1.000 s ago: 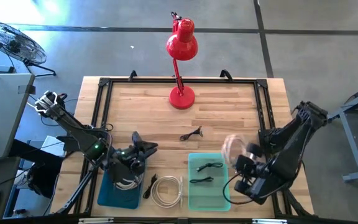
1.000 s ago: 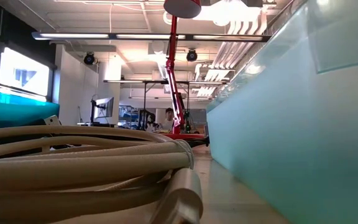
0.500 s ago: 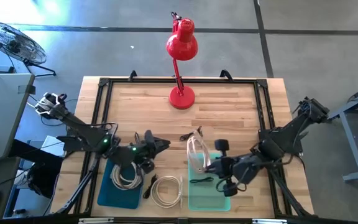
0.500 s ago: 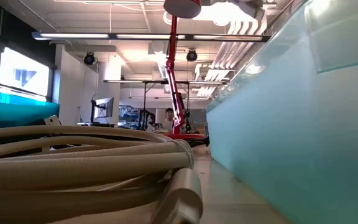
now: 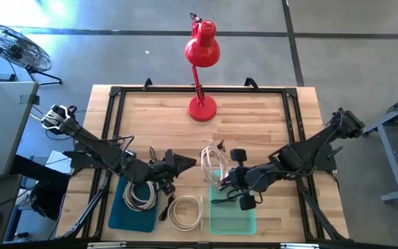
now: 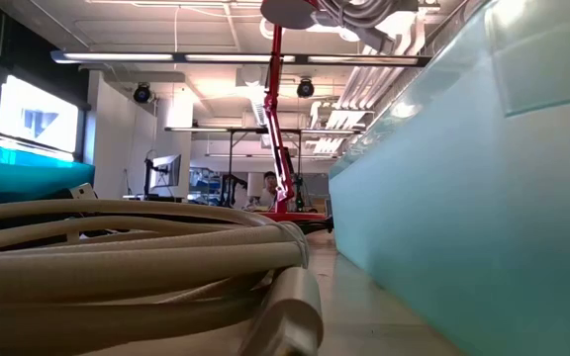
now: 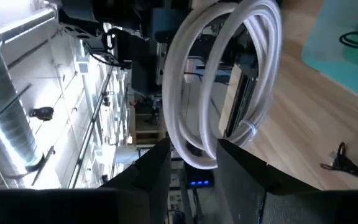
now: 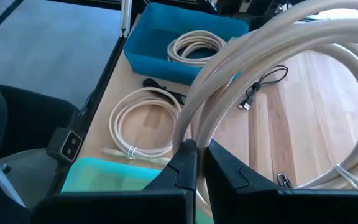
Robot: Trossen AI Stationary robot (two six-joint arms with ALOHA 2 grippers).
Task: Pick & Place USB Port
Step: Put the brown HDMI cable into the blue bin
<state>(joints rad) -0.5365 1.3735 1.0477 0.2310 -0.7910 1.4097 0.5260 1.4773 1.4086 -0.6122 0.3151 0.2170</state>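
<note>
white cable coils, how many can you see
3: one in the blue bin, one on the table between the bins, one held up by the right gripper.

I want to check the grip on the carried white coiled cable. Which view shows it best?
The right wrist view: the right gripper is shut on the white coiled cable. The left wrist view shows the whole hanging coil; the high view shows it small; the low view only its bottom edge.
</note>
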